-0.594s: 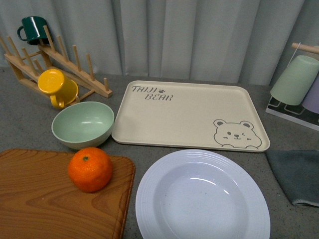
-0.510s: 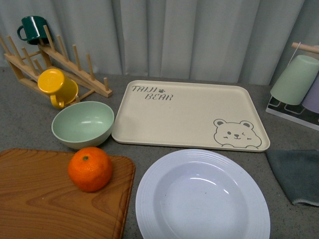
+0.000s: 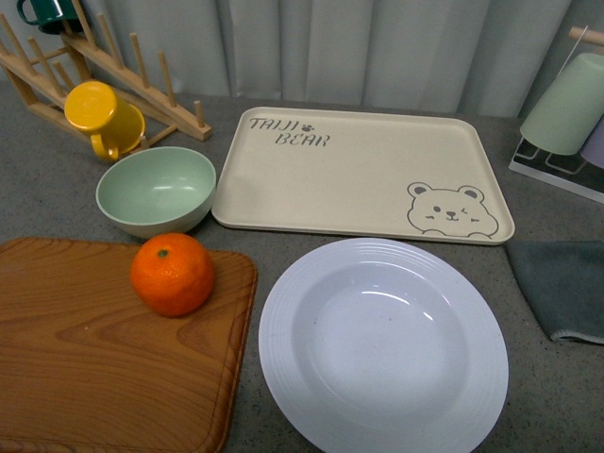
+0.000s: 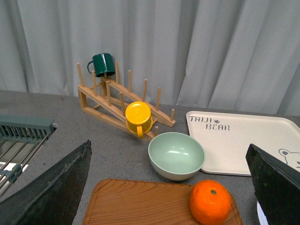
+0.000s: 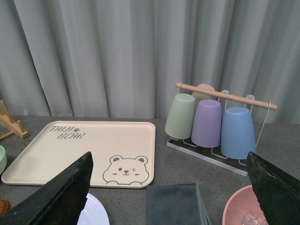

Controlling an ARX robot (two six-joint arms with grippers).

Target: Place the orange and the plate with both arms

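Nothing of the job is done yet, as far as I can judge. The orange [image 3: 172,274] sits untouched on the wooden cutting board [image 3: 85,368] at the near left corner of the worktop. The white plate [image 3: 276,332] lies empty at the near edge, about midway along it and just beside the board. Neither arm shows in the front view. In its wrist view my left gripper [image 4: 168,143] is spread wide with nothing between its fingers, held above the board, with the orange low between them. My right gripper [image 5: 168,153] is also spread and empty, facing the bear tray [image 3: 349,179], which lies bare toward the far edge. Both pick-ups and both placements are left to do, and I take the tray to be the likely target. Against the earlier front frame, only the view has changed: everything sits higher in the picture, and the dark green mug [image 3: 42,9] is now cropped at the top. The orange, plate, pale green bowl [image 3: 156,189] and tray keep the same places relative to one another.
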